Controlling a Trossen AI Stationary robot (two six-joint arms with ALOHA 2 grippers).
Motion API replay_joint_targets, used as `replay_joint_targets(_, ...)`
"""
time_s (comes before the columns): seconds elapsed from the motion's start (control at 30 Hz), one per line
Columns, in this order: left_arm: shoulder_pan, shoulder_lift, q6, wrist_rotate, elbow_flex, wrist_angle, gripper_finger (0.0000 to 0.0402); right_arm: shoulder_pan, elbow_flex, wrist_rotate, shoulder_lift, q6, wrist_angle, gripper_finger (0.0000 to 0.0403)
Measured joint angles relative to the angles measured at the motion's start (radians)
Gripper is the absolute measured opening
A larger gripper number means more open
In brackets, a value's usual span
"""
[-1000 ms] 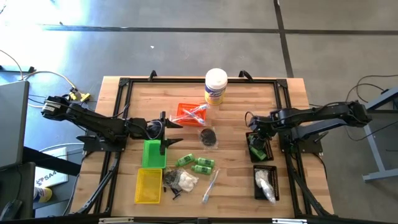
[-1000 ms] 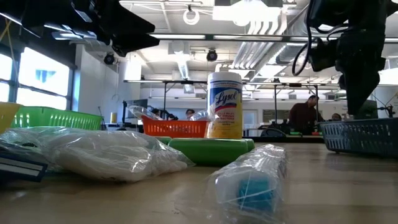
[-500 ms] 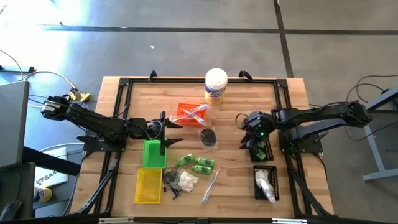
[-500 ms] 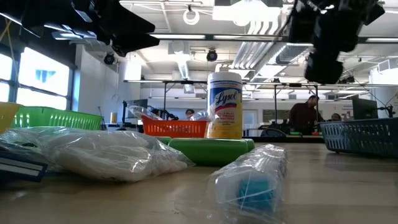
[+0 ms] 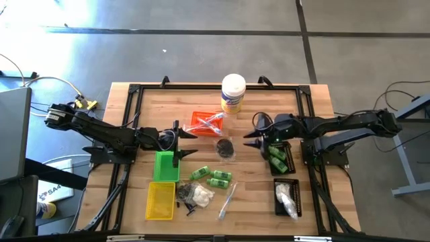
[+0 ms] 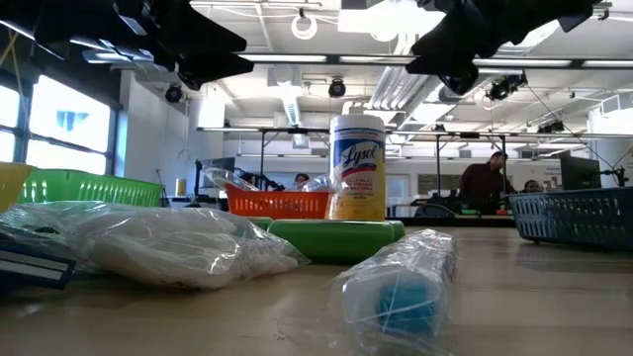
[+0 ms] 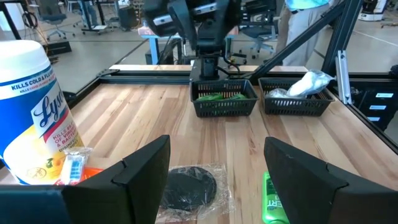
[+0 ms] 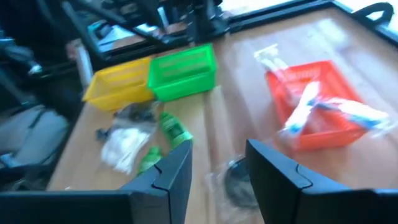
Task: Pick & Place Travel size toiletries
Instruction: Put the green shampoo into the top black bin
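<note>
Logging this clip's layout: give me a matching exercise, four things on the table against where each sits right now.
Things:
1. green bottles
2. white fluffy bag
3. wrapped sticks
4. black disc in a clear bag

Places:
A. in the orange tray
B. on bare wood between the orange tray and the right gripper
C. in the black tray nearer the canister
D. in the black tray farther from the canister

Pairs: 1-C, 2-D, 3-A, 4-B

Right tool [image 5: 250, 136] left black tray [image 5: 279, 158], swung toward centre.
</note>
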Motion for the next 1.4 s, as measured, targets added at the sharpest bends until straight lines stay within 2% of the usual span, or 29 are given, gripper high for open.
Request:
replay_joint_targets(0.17,0.0,0.0,0.0,0.0,0.0,0.0,0.0253,0.0,0.0,0.065,0.009,0.004,0.015,0.0141)
replay_joint_targets(0.5,0.0,0.0,-0.005,0.0,0.0,0.005,0.0253,0.038,0.002,0.06,0.075,-0.004,0.087,0.014)
replay_joint_targets(0.8,0.0,0.0,-0.146,0.004,0.001,0.005,0.0253,0.06,0.001,0.067,0.093,-0.057,0.116,0.014)
replay_joint_targets(1.17,0.0,0.015,-0.199,0.004,0.001,-0.001,0.0253,0.054,-0.001,0.072,0.123,-0.119,0.121,0.014)
replay_joint_targets(1.4,0.0,0.016,-0.293,0.004,0.001,0.002,0.0253,0.031,0.0,0.155,0.143,-0.183,0.217,0.014)
